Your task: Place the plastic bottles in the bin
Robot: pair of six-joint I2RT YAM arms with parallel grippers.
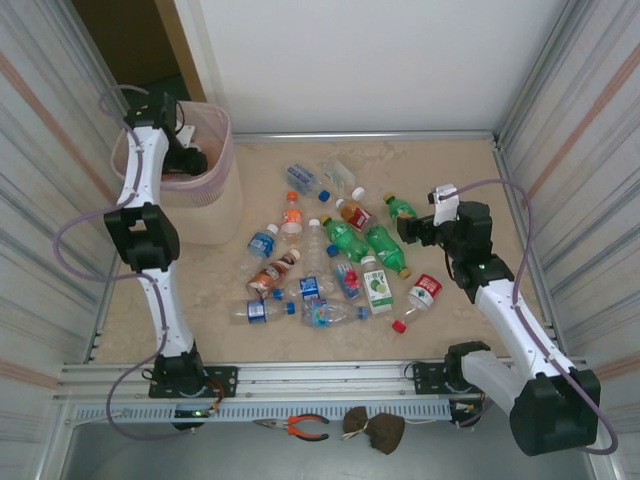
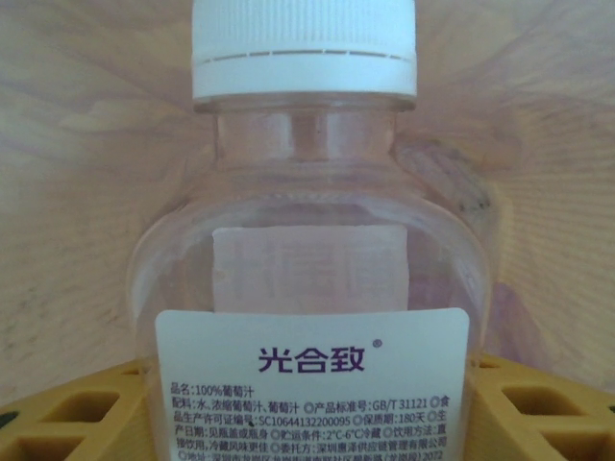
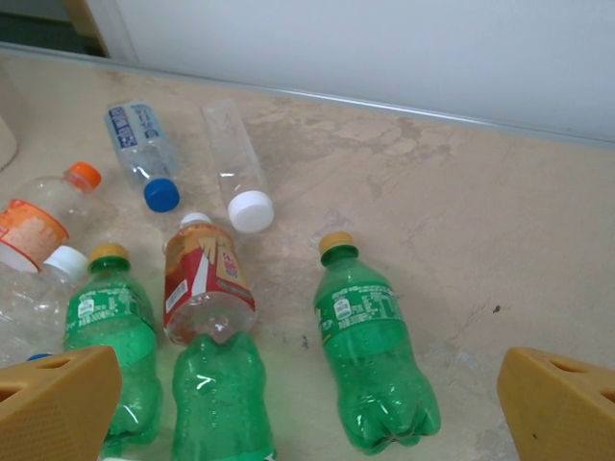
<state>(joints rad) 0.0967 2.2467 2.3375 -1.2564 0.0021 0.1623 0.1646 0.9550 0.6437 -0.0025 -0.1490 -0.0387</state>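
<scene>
The bin [image 1: 222, 135], beige with a pink bag liner, stands at the far left. My left gripper [image 1: 188, 158] hangs inside its mouth, shut on a clear bottle [image 2: 306, 240] with a white cap and white label. Pink liner [image 2: 86, 192] surrounds that bottle, and a yellow finger [image 2: 72, 418] shows on each side of it. Several plastic bottles [image 1: 320, 260] lie scattered on the table's middle. My right gripper [image 1: 415, 228] is open and high over a green bottle [image 3: 375, 355] with a yellow cap, which lies well below the spread fingers [image 3: 58, 399] untouched.
Corrugated walls close in both sides, and a white wall [image 1: 380, 60] stands at the back. Other green bottles [image 3: 216, 403], a red-labelled one [image 3: 204, 279] and clear ones [image 3: 235, 163] lie left of my right gripper. Pliers [image 1: 300, 427] rest on the front rail.
</scene>
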